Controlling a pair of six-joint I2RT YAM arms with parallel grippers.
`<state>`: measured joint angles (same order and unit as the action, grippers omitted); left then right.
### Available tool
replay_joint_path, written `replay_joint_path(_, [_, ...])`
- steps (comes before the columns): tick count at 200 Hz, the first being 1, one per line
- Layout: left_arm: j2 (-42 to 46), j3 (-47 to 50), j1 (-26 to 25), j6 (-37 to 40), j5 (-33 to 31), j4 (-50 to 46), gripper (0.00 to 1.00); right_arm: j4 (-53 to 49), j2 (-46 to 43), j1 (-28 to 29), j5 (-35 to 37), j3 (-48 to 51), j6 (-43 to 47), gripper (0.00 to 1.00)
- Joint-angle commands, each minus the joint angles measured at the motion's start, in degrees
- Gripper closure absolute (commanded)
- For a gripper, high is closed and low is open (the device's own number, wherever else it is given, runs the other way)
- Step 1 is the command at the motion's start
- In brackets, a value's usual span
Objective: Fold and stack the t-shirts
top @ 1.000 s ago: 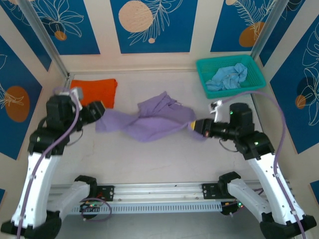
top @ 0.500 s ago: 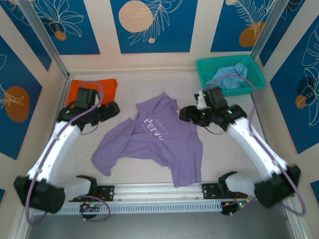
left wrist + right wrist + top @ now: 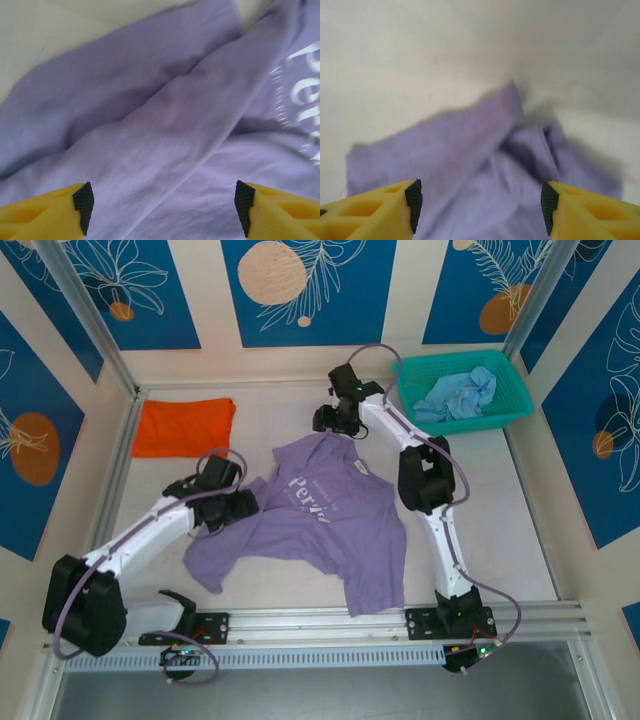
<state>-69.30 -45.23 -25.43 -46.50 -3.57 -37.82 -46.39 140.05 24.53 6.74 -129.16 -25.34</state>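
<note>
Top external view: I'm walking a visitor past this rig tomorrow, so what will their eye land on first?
The lavender t-shirt, spread mid-table with white chest lettering, dominates, with the left gripper and right gripper both open over its edges. Next come the bright orange t-shirt, folded at the far left, and the pale blue t-shirt, crumpled in the teal basket at the far right.

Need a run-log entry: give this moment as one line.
left claw open over purple t-shirt | right claw open over its far edge | orange t-shirt folded | blue t-shirt in basket
</note>
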Motion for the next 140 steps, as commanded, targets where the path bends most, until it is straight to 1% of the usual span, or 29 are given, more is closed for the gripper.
replay_joint_path(1, [5.95, 6.19, -1.61, -4.38, -5.17, -3.02, 0.28, -5.49, 6.44, -0.36, 1.3, -9.32, 3.96, 0.35])
replay_joint_path(14, [9.0, 9.25, -2.04, -5.29, -4.66, -4.69, 0.3, -5.0, 9.29, -0.27, 0.81, -12.12, 4.64, 0.36])
replay_joint_path(29, [11.59, 12.29, -3.02, -6.48, -3.4, -5.84, 0.32, -3.66, 10.81, -0.28, -0.73, -12.56, 4.76, 0.39])
replay_joint_path(45, [12.97, 14.65, -3.78, -7.06, -2.04, -6.12, 0.36, -1.87, 11.44, -0.23, -2.43, -11.47, 4.43, 0.46])
replay_joint_path(53, [13.0, 15.64, -4.05, -7.09, -1.41, -5.76, 0.38, -1.78, 11.88, -0.28, -2.74, -11.37, 4.18, 0.52])
replay_joint_path(59, [12.75, 16.36, -4.22, -7.13, -0.89, -5.15, 0.39, -1.62, 12.08, -0.31, -3.12, -11.21, 3.99, 0.59])
replay_joint_path(71, [11.58, 17.84, -4.74, -7.28, 0.26, -3.45, 0.44, -1.11, 12.27, -0.62, -4.65, -10.96, 3.53, 0.77])
replay_joint_path(83, [9.96, 19.05, -5.37, -7.77, 0.67, -1.57, 0.52, -1.29, 11.96, -1.02, -4.62, -10.98, 2.95, 0.91])
replay_joint_path(96, [8.42, 19.57, -5.77, -7.86, 0.71, 0.3, 0.64, -1.77, 10.83, -1.37, -3.9, -10.71, 2.55, 0.99])
replay_joint_path(99, [8.17, 19.55, -5.77, -7.85, 0.63, 0.52, 0.68, -1.75, 10.17, -1.46, -3.78, -10.41, 2.54, 1.0])
replay_joint_path(117, [8.02, 18.97, -6.13, -7.28, -0.74, 0.58, 0.81, -1.77, 6.49, -1.83, -2.38, -8.41, 2.4, 1.0])
replay_joint_path(134, [8.55, 17.86, -6.12, -6.56, -2.69, -0.77, 1.0, -1.99, 2.19, -2.34, -0.63, -6.01, 2.27, 1.0])
replay_joint_path(140, [8.8, 17.22, -6.14, -6.12, -3.14, -1.45, 1.0, -2.05, 0.55, -2.59, 0.23, -4.82, 2.28, 1.0])
